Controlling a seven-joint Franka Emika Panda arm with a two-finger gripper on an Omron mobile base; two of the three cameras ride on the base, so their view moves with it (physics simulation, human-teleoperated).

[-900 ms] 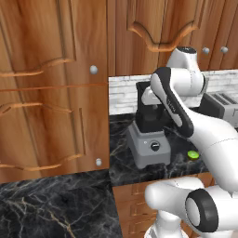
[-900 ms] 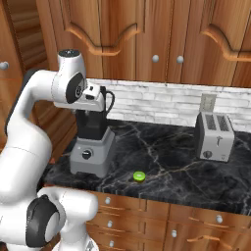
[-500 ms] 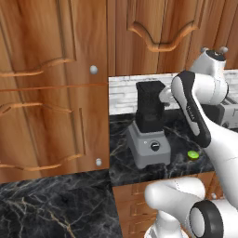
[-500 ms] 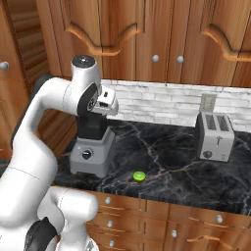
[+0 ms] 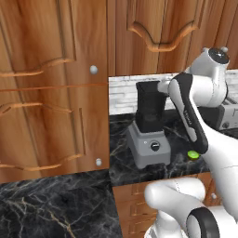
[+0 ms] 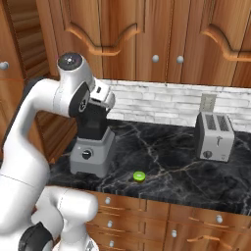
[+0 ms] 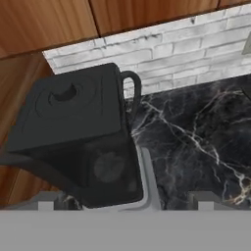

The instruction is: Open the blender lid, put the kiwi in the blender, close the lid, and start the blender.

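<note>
Directly below the pincer, blender lid on the blender; pincer's opening unreadable.

You have a grey blender with a dark jar and black blender lid, centre-left of the frame. The bright green kiwi lies on the white-veined black marble counter, the silver-grey toaster at right.

— What's under me? Glossy black marble counter, white-veined, and a matt dark plastic blender lid.
— The cabinets?
— Polished wood (grain clearly visible); my toaster looks brushed metal.
</note>
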